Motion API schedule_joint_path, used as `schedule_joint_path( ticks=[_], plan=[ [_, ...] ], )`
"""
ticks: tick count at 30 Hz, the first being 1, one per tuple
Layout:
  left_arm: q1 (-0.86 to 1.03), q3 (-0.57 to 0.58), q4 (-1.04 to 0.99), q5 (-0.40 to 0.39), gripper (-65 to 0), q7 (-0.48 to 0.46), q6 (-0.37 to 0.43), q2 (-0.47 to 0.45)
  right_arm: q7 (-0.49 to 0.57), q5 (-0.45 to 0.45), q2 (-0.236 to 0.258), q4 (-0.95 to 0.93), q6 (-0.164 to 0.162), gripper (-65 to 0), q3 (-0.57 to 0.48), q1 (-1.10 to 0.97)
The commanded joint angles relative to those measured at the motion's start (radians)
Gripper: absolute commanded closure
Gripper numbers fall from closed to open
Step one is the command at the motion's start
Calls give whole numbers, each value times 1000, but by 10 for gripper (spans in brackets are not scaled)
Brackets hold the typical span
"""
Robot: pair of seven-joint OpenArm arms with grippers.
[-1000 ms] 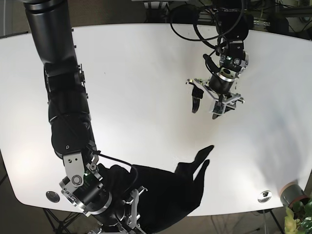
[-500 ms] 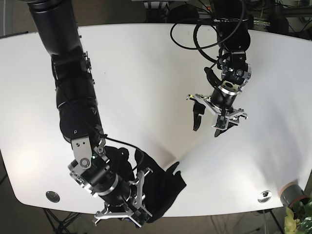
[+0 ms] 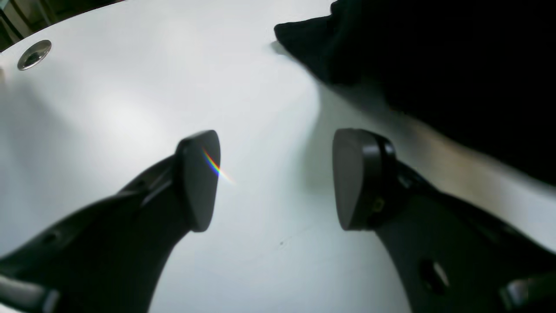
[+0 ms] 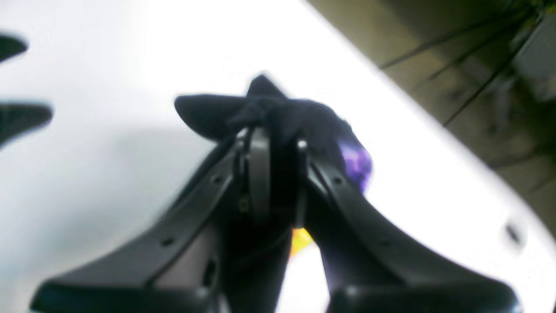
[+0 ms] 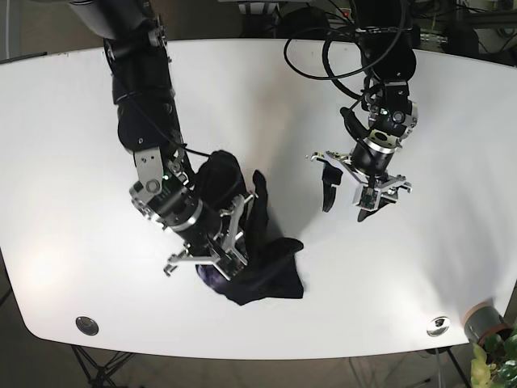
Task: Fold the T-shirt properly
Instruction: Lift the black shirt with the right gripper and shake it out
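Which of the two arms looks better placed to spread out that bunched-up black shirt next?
Probably the left. Its pincer is open and empty beside the black T-shirt, free to take a loose edge, while the right pincer is shut on the cloth.

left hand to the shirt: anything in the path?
Nothing visible. The left hand is open over bare white table, and only table surface lies between it and the black T-shirt, which the right hand holds bunched up.
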Motion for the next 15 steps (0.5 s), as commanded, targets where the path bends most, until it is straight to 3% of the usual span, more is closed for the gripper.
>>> schedule_joint_path(
  ticks=[1,8,15],
  plan=[
    [-7,0,17,-12,-374,-27,2,-2,25,7,2,49,-7,-27,57,-51],
    [-4,0,-27,-12,-374,-27,2,-3,104,2,2,63,-9,-49,74,-280],
    [-9,-40,-59,-12,-374,-27,0,-3,153,8,-33,83,-9,-360,72,-413]
  ],
)
